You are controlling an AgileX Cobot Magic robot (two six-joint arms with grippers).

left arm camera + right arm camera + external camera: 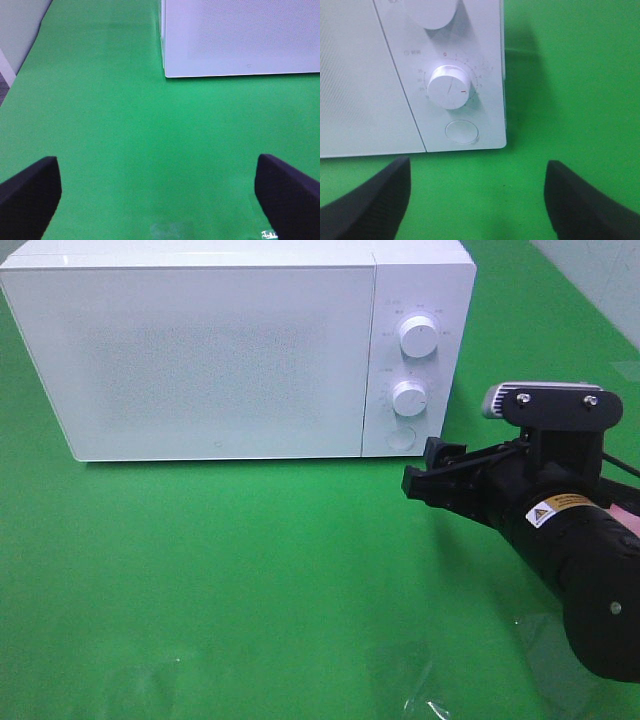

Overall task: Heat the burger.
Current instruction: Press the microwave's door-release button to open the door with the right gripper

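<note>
Burger: not visible in any view. The microwave (pixel 220 350) door is shut, so cannot tell if burger is inside. Microwave sits at far side of green surface (pixel 250 570). Ctrl panel is on its right end w/ upper knob (pixel 417 336), lower knob (pixel 410 398) and round button (pixel 401 437) below. Right gripper (pixel 425 478) is above surface, right side, just in front of panel and pointing toward it; jaws apart, holding nothing. Left gripper (pixel 157 200) is above bare surface, on near side of microwave's front left corner, apart from it; jaws wide apart, holding nothing.

The closed microwave (pixel 220 350) hides its inside, and markings round the upper dial (pixel 417 336) are unreadably small.
</note>
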